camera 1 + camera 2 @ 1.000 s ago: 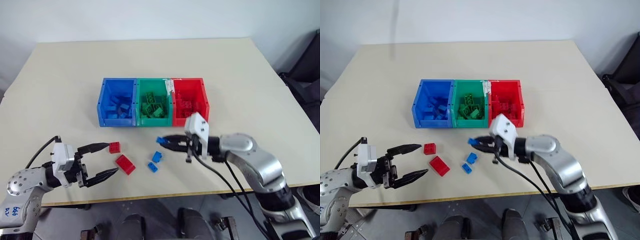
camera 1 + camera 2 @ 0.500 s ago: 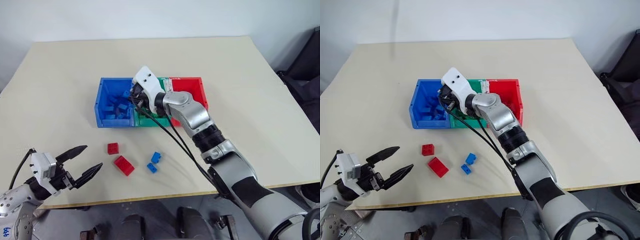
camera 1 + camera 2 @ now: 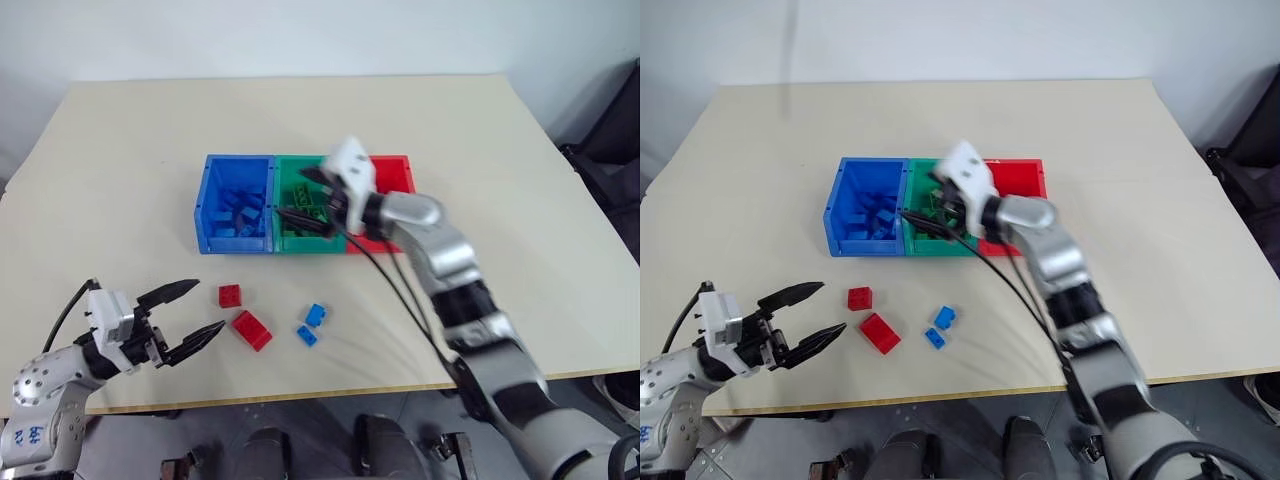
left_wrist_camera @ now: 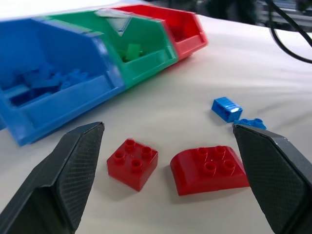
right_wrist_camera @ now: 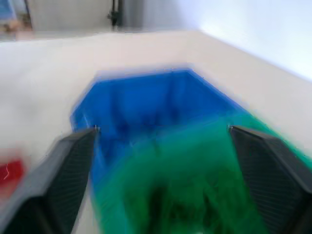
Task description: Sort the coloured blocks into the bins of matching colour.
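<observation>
Three joined bins stand mid-table: blue (image 3: 204, 215), green (image 3: 305, 244) and red (image 3: 397, 178), each with blocks of its own colour inside. On the table in front lie a small red block (image 3: 229, 295), a larger rounded red block (image 3: 251, 329) and two small blue blocks (image 3: 315, 314) (image 3: 306, 335). My right gripper (image 3: 292, 192) hovers open over the green bin near the blue bin's edge, with nothing between its fingers. Low at the near left, my left gripper (image 3: 206, 307) is open and empty, pointing at the two red blocks (image 4: 132, 163) (image 4: 210, 168) just ahead of it.
The beige table (image 3: 480, 140) has wide bare room behind and beside the bins. Its near edge runs just below the loose blocks. A dark object (image 3: 610, 130) stands off the table's right side. Black cables hang along my right arm.
My right gripper lifted a blue block from the table to the blue bin, opened, and now sits empty over the green bin. My left gripper drew back, then returned toward the red blocks.
</observation>
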Robot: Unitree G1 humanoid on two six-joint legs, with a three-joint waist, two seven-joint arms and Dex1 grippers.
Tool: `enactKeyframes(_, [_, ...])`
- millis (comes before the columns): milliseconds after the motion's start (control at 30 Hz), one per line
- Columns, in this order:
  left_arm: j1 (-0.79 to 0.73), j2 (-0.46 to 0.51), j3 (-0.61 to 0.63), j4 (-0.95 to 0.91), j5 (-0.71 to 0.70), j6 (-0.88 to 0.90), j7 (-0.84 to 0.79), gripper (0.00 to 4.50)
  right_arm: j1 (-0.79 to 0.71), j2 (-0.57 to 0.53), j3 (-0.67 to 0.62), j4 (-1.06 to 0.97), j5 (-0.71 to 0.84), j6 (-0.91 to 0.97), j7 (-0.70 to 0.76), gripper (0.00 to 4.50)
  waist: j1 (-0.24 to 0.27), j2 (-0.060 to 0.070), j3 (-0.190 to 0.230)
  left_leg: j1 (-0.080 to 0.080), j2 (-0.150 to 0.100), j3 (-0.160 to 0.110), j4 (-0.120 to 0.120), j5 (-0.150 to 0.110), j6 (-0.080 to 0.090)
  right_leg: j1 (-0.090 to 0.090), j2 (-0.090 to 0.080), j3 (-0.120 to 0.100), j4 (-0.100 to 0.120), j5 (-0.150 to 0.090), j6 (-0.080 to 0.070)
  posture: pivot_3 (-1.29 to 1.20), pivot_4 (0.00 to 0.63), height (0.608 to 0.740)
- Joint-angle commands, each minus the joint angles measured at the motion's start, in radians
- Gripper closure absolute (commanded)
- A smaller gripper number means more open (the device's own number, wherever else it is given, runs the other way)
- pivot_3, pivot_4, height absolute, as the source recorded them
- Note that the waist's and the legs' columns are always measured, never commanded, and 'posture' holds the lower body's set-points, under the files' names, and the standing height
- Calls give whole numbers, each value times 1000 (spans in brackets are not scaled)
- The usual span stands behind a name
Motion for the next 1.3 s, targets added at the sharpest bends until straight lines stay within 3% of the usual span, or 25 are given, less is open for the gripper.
enactKeyframes(33, [-56,20,-46,13,6,14,-36,0,152,-95,-84,-213,101,-47,103,39,2,0,0,0,0,1,0,0,0,0,0,0,-1,0,0,0,150,740])
enactKeyframes(167, [-151,30,-145,79,55,14,-90,0,461,-261,-187,-328,134,-174,231,39,5,0,0,1,1,5,-1,0,0,1,1,-3,-4,0,0,0,150,740])
enactKeyframes(367, [-231,3,-209,113,76,-6,-113,0,600,-334,-215,-300,102,-279,259,39,-2,-1,1,5,4,12,0,2,-1,3,1,-2,-5,2,4,0,150,740])
enactKeyframes(600, [-209,22,-189,108,69,-16,-134,0,467,-317,-90,-264,77,-232,278,39,1,0,1,7,4,11,1,3,-2,4,1,-1,-4,2,3,0,150,740])
enactKeyframes(833, [-81,83,-104,66,29,29,-145,0,213,-185,145,-91,-26,-157,319,39,4,0,1,5,5,8,1,3,-2,4,2,-2,-4,2,2,0,150,740])
enactKeyframes(1100, [24,68,-45,-22,31,17,-89,0,63,-88,284,148,-128,-273,421,39,1,0,1,2,1,0,2,2,0,4,-2,-6,-4,2,2,0,150,740])
enactKeyframes(1200, [55,54,-38,-68,25,20,-67,0,39,-68,284,195,-132,-303,443,645,-1,0,1,2,1,0,2,2,-1,4,-2,-7,-4,2,2,0,150,740])
enactKeyframes(1300, [59,47,-38,-91,26,26,-49,0,50,-75,279,189,-123,-307,472,1674,0,0,1,2,2,0,2,3,-1,4,-2,-8,-4,2,2,0,150,740])
